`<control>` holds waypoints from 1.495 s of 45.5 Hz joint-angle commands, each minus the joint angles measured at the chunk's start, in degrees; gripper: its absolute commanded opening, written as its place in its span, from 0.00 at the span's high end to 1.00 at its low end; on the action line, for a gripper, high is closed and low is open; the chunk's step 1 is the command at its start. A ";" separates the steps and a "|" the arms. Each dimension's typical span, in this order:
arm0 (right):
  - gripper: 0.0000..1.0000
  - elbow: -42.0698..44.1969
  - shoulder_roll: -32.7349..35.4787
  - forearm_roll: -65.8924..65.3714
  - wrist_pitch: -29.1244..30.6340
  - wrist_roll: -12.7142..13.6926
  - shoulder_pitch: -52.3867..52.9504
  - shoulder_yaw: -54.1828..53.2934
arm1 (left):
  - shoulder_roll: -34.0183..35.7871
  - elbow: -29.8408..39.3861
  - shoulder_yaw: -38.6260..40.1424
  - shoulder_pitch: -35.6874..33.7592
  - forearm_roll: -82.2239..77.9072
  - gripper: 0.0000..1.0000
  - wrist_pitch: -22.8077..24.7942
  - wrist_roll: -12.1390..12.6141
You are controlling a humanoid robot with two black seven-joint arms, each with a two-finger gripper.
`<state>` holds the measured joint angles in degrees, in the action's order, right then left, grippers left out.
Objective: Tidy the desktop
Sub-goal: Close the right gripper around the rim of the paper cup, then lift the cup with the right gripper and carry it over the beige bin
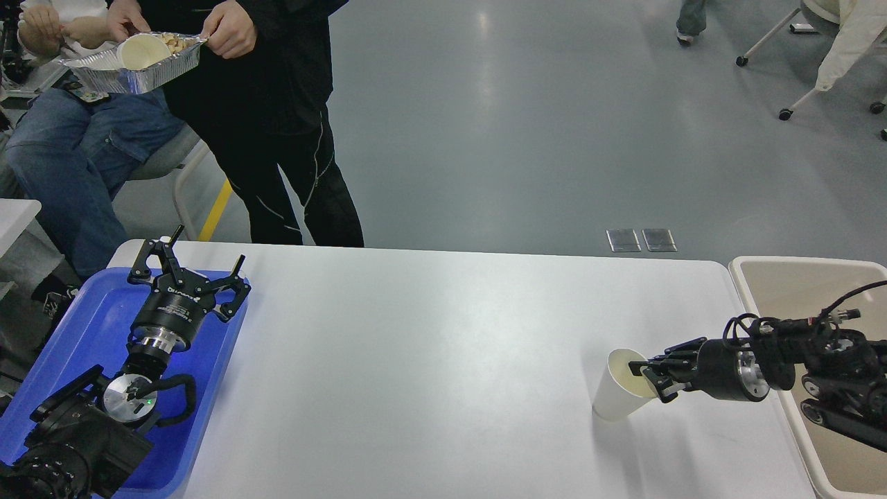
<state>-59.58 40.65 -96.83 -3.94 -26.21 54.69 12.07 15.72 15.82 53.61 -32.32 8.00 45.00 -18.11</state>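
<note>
The white-grey desktop (429,360) fills the lower view. A white paper cup (619,389) stands tilted at its right side. My right gripper (646,378) comes in from the right and is shut on the cup's rim, one finger inside the cup and one outside, lifting it slightly. My left gripper (187,267) is open and empty, held above the blue tray (83,326) at the left edge of the desktop.
A beige bin (797,284) stands off the desktop's right edge, under my right arm. A person in black stands behind the far left corner holding a foil tray (125,66) with a cup and food. A seated person is at far left.
</note>
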 commanded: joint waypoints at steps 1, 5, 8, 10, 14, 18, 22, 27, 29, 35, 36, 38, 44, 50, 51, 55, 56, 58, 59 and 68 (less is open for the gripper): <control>1.00 -0.10 0.05 0.41 0.07 -0.15 0.16 0.15 | -0.07 0.00 0.00 -0.02 0.00 0.00 0.00 0.00; 1.00 -0.19 0.14 0.50 0.07 -0.15 0.77 0.23 | -0.07 0.00 0.00 -0.02 -0.09 0.00 0.00 0.00; 1.00 -0.27 0.31 0.76 0.16 -0.15 1.74 0.24 | -0.07 0.00 0.00 -0.02 0.00 0.00 0.00 0.00; 1.00 -0.54 0.75 1.11 0.42 -0.15 2.53 0.24 | -0.07 0.00 0.00 -0.02 0.00 0.00 0.00 0.00; 1.00 -1.42 2.15 1.73 1.04 -0.15 4.02 0.32 | -0.07 0.00 0.00 -0.02 0.00 0.00 0.00 0.00; 1.00 -2.29 3.30 1.82 2.70 -0.15 5.52 0.32 | -0.07 0.00 0.00 -0.02 -0.09 0.00 0.00 0.00; 1.00 -4.05 5.49 1.82 3.94 -0.15 7.45 0.32 | -0.07 0.00 0.00 -0.02 -0.09 0.00 0.00 0.00; 1.00 -7.56 8.74 1.91 6.57 -0.15 10.96 0.24 | -0.07 0.00 0.00 -0.02 -0.09 0.00 0.00 0.00; 1.00 -9.06 10.50 1.91 7.89 -0.15 12.46 0.24 | -0.07 0.00 0.00 -0.02 -0.09 0.00 0.00 0.00; 1.00 -13.89 14.98 1.91 10.88 -0.15 17.20 0.15 | -0.07 0.00 0.00 -0.02 -0.09 0.00 0.00 0.00; 1.00 -14.42 15.60 1.91 11.40 -0.15 18.08 0.06 | -0.07 0.00 0.00 -0.02 0.00 0.00 0.00 0.00; 1.00 -15.47 16.74 1.91 12.63 -0.15 20.01 0.06 | -0.07 0.00 0.00 -0.02 -0.09 0.00 0.00 0.00; 1.00 -17.41 18.94 1.91 15.89 -0.15 24.50 0.06 | -0.07 0.00 0.00 -0.02 -0.09 0.00 0.00 0.00; 1.00 -18.29 19.38 1.82 17.38 -0.15 27.49 0.15 | -0.07 0.00 0.00 -0.02 -0.09 0.00 0.00 0.00; 1.00 -18.64 19.64 1.82 17.73 -0.15 28.10 0.06 | -0.07 0.00 0.00 -0.02 -0.09 0.00 0.00 0.00; 1.00 -20.13 20.61 1.82 19.40 -0.15 30.56 0.06 | -0.07 0.00 0.00 -0.02 -0.09 0.00 0.00 0.00; 1.00 -20.49 20.88 1.82 19.84 -0.15 31.09 0.06 | -0.07 0.00 0.00 -0.02 -0.09 0.00 0.00 0.00; 1.00 -21.10 21.40 1.82 20.55 -0.15 32.06 0.06 | -0.07 0.00 0.00 -0.02 0.00 0.00 0.00 0.00; 1.00 -21.37 21.67 1.82 20.99 -0.15 32.58 0.06 | -0.07 0.00 0.00 -0.02 -0.09 0.00 0.00 0.00; 1.00 -21.63 22.46 1.91 23.19 -0.15 36.28 -0.03 | -0.07 0.00 0.00 -0.02 -0.09 0.00 0.00 0.00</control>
<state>-79.70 61.41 -95.01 16.06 -26.37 85.95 12.15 15.64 15.82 53.61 -32.35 7.94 45.00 -18.11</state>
